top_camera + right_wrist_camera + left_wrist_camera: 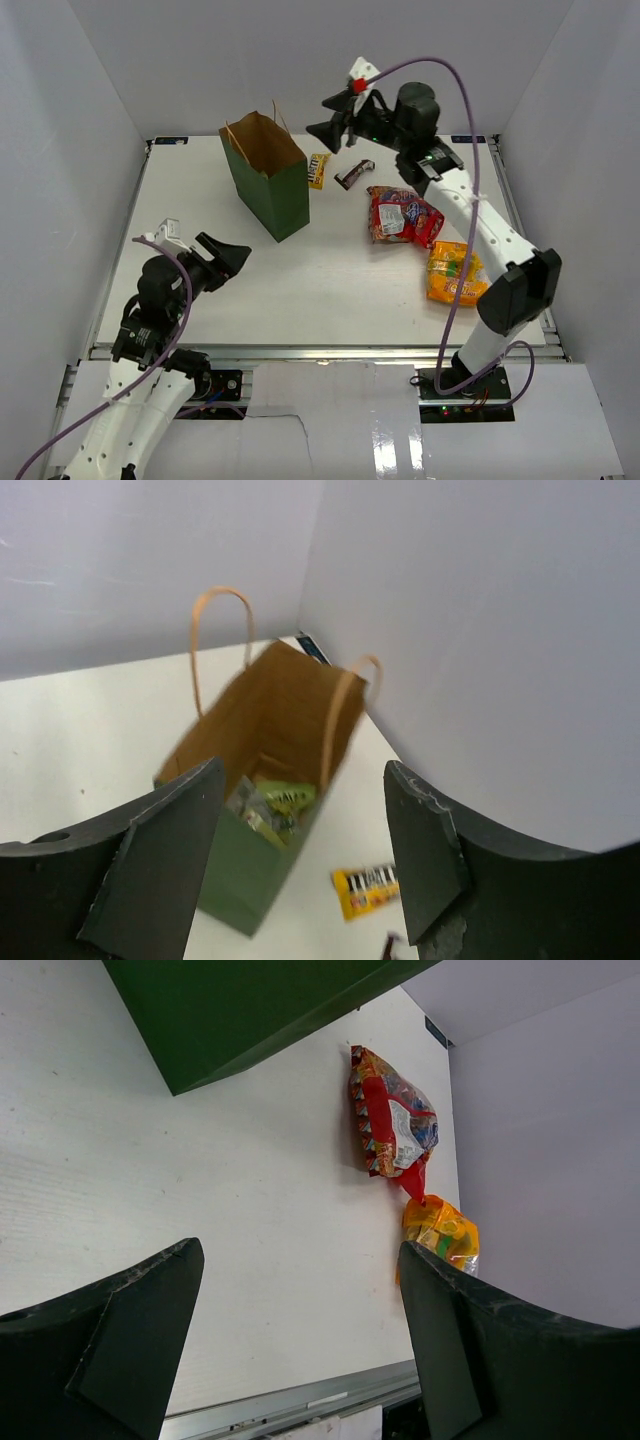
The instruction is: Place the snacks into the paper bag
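The dark green paper bag [268,190] stands upright at the back left, its brown inside open to the top. Inside the bag [265,715] lie a green packet [287,800] and a grey packet [249,811]. My right gripper [329,117] hangs open just right of the bag's mouth, nothing between its fingers [160,860]. A yellow packet [318,170] and a dark brown bar [354,174] lie on the table right of the bag. Further right are the large red bag [402,215] and the orange bag [455,272]. My left gripper [226,262] is open and empty at the near left.
White walls close in the table [300,290] on three sides. A metal rail [290,1405] runs along the near edge. In the left wrist view the green bag's wall [250,1010] is at the top, the red bag [395,1125] and orange bag [440,1235] near the right wall.
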Controlling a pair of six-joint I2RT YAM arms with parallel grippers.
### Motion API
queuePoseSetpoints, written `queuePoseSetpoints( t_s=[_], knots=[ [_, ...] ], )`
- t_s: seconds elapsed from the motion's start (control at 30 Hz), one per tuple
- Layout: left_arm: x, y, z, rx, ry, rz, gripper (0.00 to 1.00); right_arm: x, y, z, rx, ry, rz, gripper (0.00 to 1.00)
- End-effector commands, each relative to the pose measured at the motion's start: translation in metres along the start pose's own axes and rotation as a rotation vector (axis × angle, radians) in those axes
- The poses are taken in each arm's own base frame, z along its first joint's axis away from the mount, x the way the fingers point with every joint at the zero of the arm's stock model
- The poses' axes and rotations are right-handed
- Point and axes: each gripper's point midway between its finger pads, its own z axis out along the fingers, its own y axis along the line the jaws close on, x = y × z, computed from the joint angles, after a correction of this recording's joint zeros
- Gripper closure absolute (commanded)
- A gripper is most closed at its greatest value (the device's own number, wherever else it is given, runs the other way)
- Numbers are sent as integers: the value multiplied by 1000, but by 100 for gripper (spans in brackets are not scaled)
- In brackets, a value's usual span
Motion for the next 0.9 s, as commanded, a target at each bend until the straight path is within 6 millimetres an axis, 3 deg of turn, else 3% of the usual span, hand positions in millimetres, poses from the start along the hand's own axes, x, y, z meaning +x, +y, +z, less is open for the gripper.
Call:
queuePoseSetpoints(
  t_s=[0.0, 0.07, 0.13, 0.2, 0.23, 0.27, 0.3, 0.33, 0.43, 0.47, 0.53, 0.57, 0.63, 0.67, 0.83, 0.87],
  knots=[
    [4, -1, 3, 23, 10, 9, 10, 37, -24, -41, 80, 91, 141, 29],
    [5, 0, 6, 20, 21, 13, 10, 78, -41, -57, 145, 163, 211, 30],
    [5, -2, 8, 25, 24, 19, 10, 107, -57, -64, 240, 221, 300, 31],
    [6, -2, 13, 22, 39, 26, 10, 143, -72, -57, 332, 287, 431, 32],
    [7, -2, 14, 21, 46, 27, 10, 169, -77, -62, 412, 367, 519, 32],
    [8, -3, 16, 18, 57, 30, 10, 210, -80, -57, 450, 442, 602, 32],
    [8, -4, 17, 19, 62, 33, 10, 205, -90, -47, 471, 428, 634, 32],
    [9, -4, 18, 19, 73, 37, 10, 245, -84, -43, 492, 499, 746, 32],
    [9, -5, 18, 12, 82, 33, 10, 253, -88, -18, 453, 463, 820, 31],
    [9, -4, 18, 8, 85, 28, 10, 275, -88, -11, 458, 480, 843, 31],
    [9, -4, 19, 3, 87, 16, 10, 280, -96, 1, 475, 457, 838, 31],
    [10, -4, 19, 1, 91, 12, 10, 297, -97, 6, 480, 463, 837, 31],
    [11, -2, 20, -9, 92, -15, 10, 300, -103, 14, 485, 440, 825, 31],
    [12, -1, 21, -14, 92, -25, 10, 318, -103, 17, 486, 451, 831, 31],
    [16, 4, 23, -34, 98, -72, 10, 348, -110, 31, 488, 424, 804, 32],
    [17, 4, 24, -35, 101, -75, 10, 346, -117, 35, 508, 400, 787, 32]
  ],
)
